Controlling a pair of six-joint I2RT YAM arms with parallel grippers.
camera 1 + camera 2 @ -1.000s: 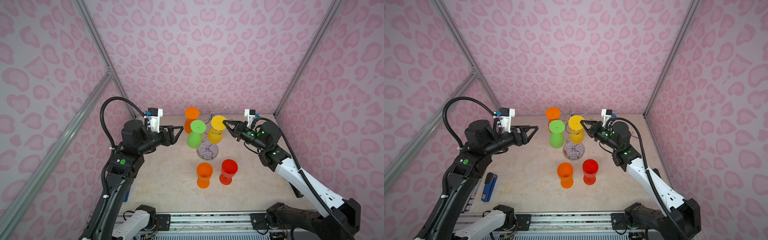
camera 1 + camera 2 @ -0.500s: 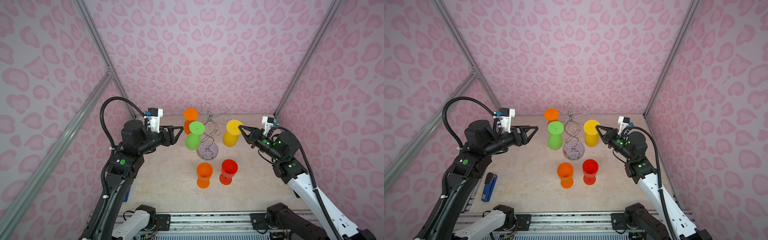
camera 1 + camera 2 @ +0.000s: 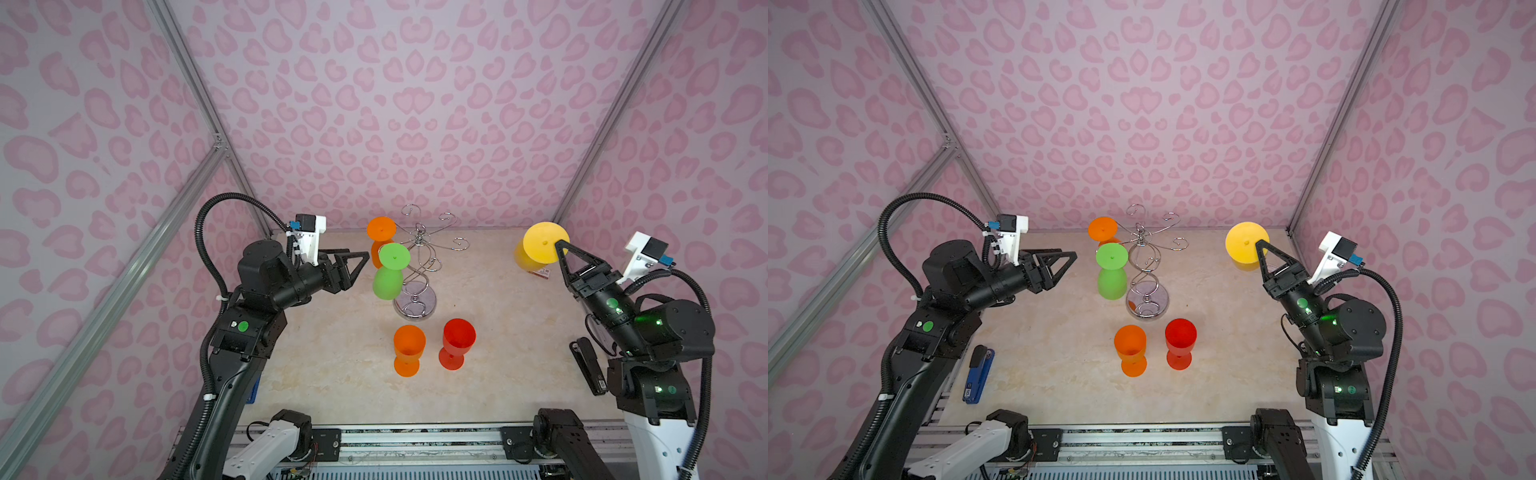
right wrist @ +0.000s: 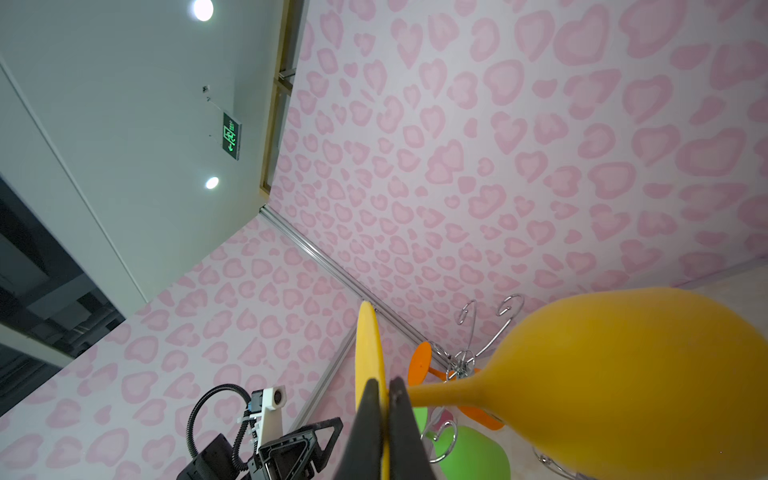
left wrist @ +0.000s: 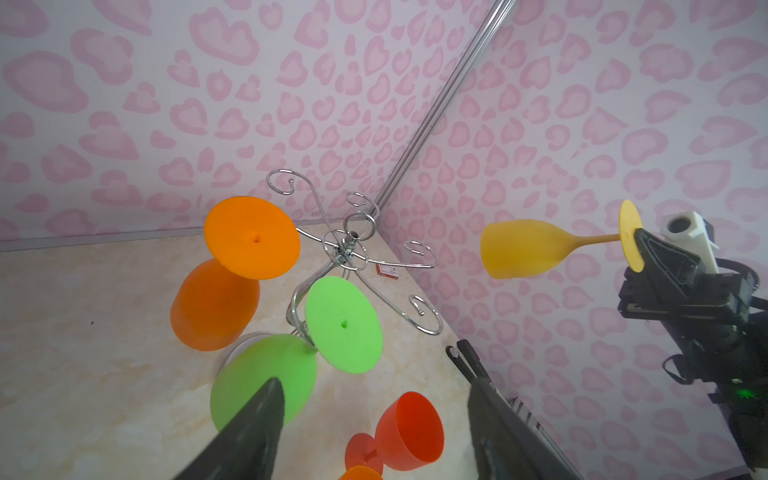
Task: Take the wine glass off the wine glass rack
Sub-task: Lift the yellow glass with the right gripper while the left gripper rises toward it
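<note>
Amid pink heart-print walls point(image 3: 415, 104), the right gripper point(image 3: 559, 244) clamps the yellow plastic wine glass point(image 3: 539, 245) by its foot. The left gripper point(image 3: 362, 260) gapes empty. The glass is best righted slowly before landing.

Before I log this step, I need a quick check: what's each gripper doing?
Left gripper: open, holding nothing.
Right gripper: shut on the yellow wine glass, pinching its foot.

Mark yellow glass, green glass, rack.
yellow wine glass point(image 3: 538, 243), in a top view, round foot
green wine glass point(image 3: 1111, 283), in a top view, bowl
wine glass rack point(image 3: 424, 304), in a top view, round base
</note>
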